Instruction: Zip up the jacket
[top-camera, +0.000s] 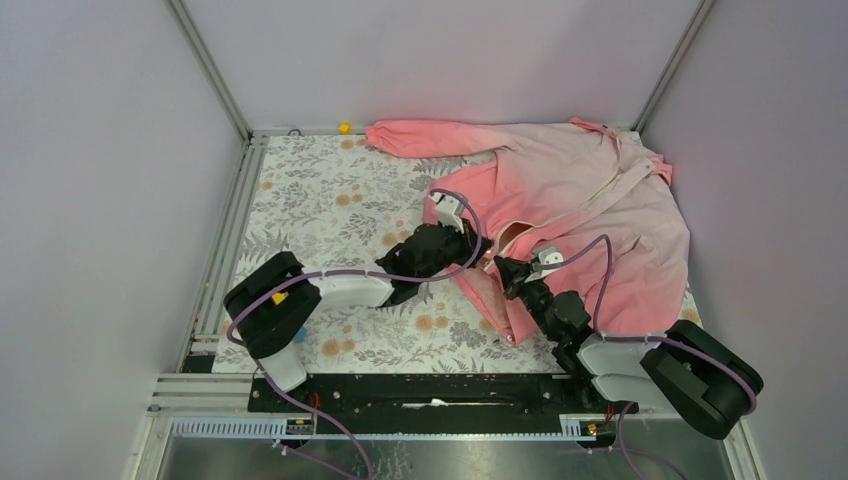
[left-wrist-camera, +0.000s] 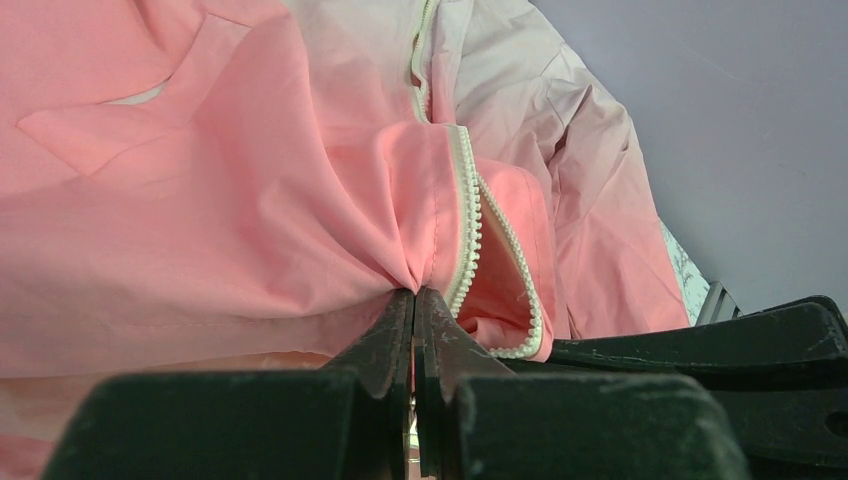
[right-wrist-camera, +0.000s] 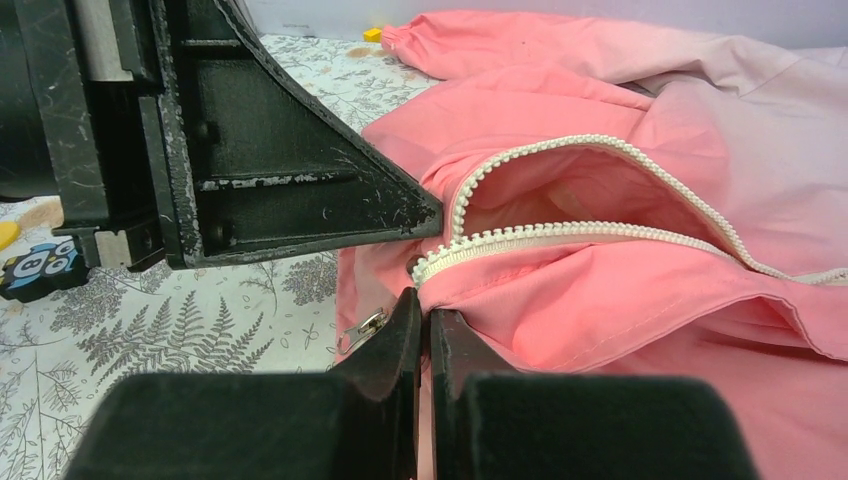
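Note:
The pink jacket (top-camera: 590, 190) lies spread at the back right of the table, its front open. My left gripper (top-camera: 478, 248) is shut on the jacket's fabric (left-wrist-camera: 250, 260) beside one white zipper edge (left-wrist-camera: 466, 215). My right gripper (top-camera: 503, 268) is shut on the jacket's lower hem (right-wrist-camera: 600, 300) just under the other white zipper edge (right-wrist-camera: 560, 232). A small metal zipper pull (right-wrist-camera: 362, 330) hangs to the left of my right fingers. The two zipper edges gape apart between the grippers.
A floral cloth (top-camera: 330, 210) covers the table. A small yellow object (top-camera: 344, 127) lies at the back edge. The left gripper's black body (right-wrist-camera: 250, 140) fills the upper left of the right wrist view. Walls close in on both sides.

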